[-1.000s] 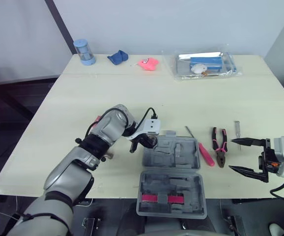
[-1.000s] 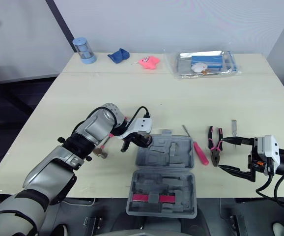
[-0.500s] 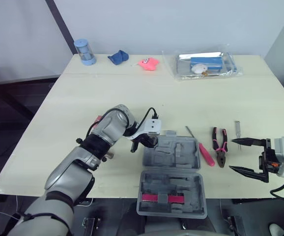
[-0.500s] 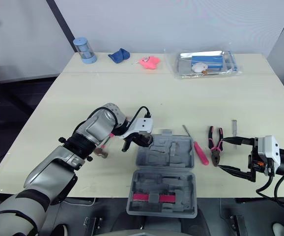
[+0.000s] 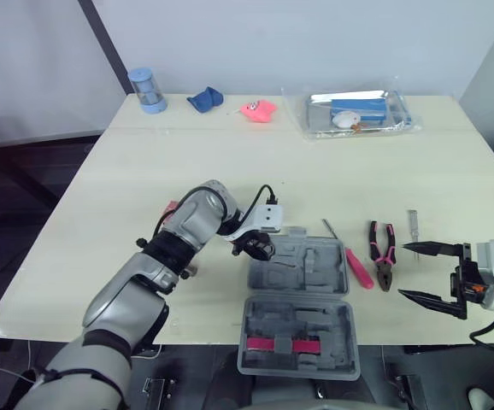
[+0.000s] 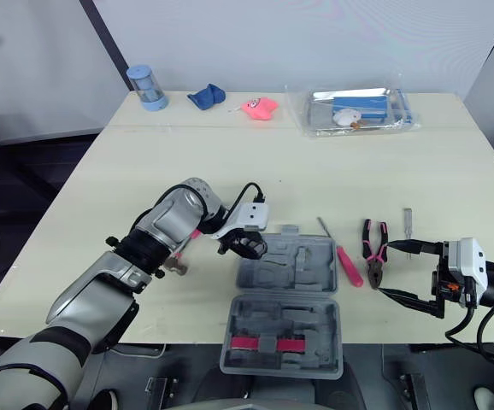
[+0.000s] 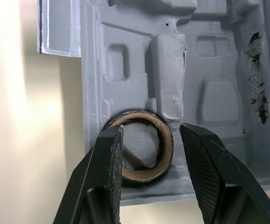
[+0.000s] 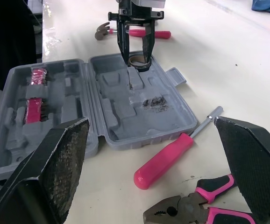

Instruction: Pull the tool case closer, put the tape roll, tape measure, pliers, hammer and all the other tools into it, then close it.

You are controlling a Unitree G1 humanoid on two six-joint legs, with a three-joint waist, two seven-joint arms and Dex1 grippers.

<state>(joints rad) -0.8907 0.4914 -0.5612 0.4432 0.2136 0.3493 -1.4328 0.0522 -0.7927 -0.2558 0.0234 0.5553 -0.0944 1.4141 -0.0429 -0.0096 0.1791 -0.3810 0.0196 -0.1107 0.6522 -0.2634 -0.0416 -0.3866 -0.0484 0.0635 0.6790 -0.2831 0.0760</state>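
Tape roll [image 7: 142, 145]: lies flat in the recess at the left far corner of the case [image 5: 302, 272], its hole facing up, its rim against a moulded ridge. One edge is hidden under a finger.

Left gripper [image 7: 149, 133]: fingers spread and straddling the roll. One finger overlaps its rim and the other stands just clear, so nothing is clamped.

Case: open on the table [image 5: 127, 179], its long axis left to right, lid toward the robot past the near edge.

Right of the case lie the screwdriver [image 5: 356, 266], then the pliers [image 5: 382, 256], jaws toward the robot.

Hammer [image 8: 125, 31]: left of the case, largely hidden by the left arm.

Right gripper [image 5: 402, 270]: spread wide, empty, right of the pliers.
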